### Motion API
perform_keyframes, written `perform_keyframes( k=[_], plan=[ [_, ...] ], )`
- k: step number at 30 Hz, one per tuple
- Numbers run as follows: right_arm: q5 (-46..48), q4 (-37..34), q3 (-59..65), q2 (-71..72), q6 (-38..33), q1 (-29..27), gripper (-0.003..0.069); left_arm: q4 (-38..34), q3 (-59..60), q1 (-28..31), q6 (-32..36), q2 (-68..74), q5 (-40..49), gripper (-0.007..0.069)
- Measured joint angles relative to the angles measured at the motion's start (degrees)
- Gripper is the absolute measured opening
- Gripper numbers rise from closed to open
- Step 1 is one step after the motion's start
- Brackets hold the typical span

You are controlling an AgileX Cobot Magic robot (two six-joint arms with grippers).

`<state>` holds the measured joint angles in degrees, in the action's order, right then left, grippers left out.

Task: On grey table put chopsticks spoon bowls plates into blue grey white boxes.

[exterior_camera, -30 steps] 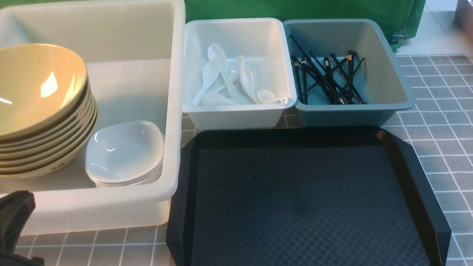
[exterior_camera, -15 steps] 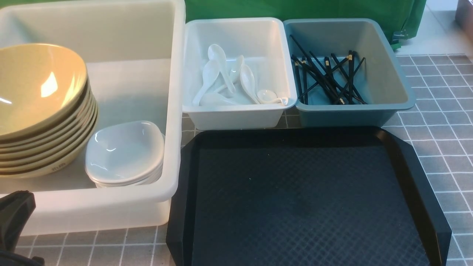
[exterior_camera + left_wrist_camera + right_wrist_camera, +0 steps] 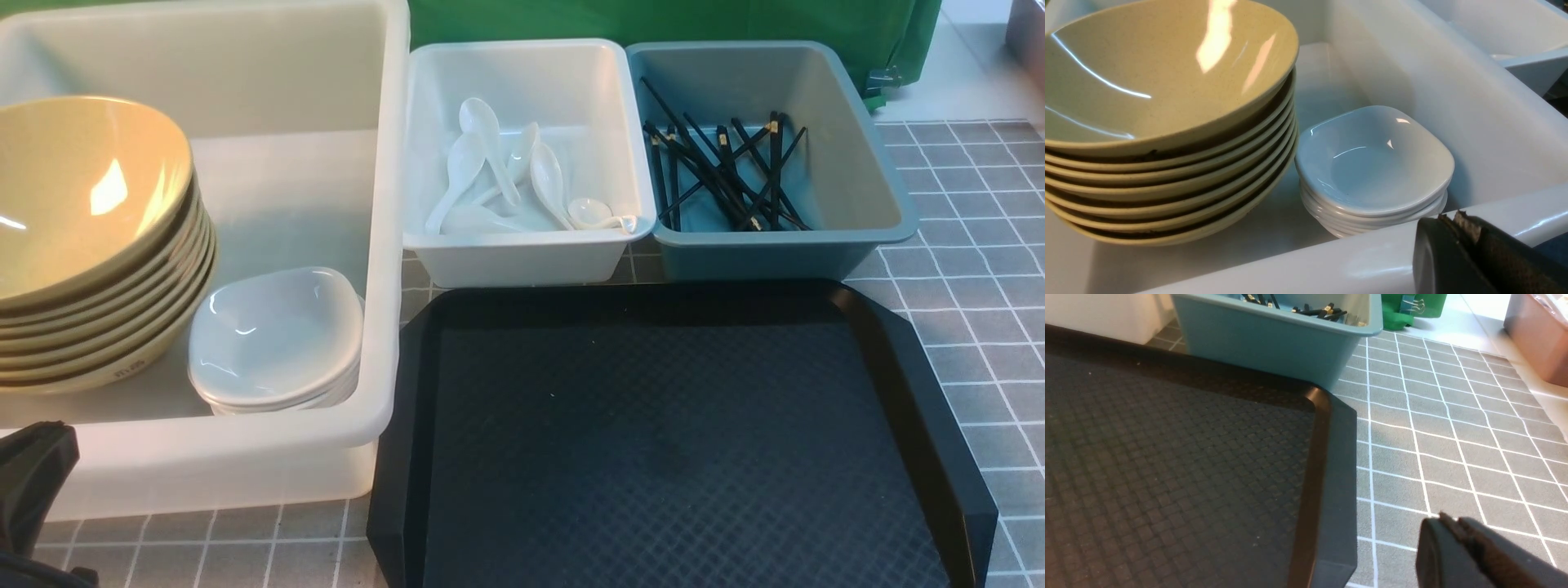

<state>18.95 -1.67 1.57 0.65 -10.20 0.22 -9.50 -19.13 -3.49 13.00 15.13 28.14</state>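
Several tan bowls are stacked in the big translucent white tub, with a stack of white plates beside them. Several white spoons, among them the spoon, lie in the smaller white box. Black chopsticks lie crossed in the blue-grey box. In the left wrist view my left gripper is shut and empty, just outside the tub's near rim, close to the plates and bowls. My right gripper is shut and empty above the grey table.
A black textured tray with nothing on it fills the front middle, and its corner lies beside my right gripper. A green cloth hangs behind the boxes. A brownish box stands at the table's far right.
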Motion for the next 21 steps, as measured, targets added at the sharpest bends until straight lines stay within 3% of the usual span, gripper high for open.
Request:
perform_keyframes(
  k=[12,16,21],
  plan=[
    [0.1,0.0,0.0,0.0,0.0,0.0,0.0080,0.9,4.8,0.0,0.0,-6.1,-0.5,-0.0011],
    [0.1,0.0,0.0,0.0,0.0,0.0,0.0084,2.7,8.7,1.2,-1.5,-13.4,-4.9,-0.0011],
    [0.1,0.0,0.0,0.0,0.0,0.0,0.0094,5.7,16.4,5.1,-7.9,-15.8,-13.9,-0.0011]
  ],
)
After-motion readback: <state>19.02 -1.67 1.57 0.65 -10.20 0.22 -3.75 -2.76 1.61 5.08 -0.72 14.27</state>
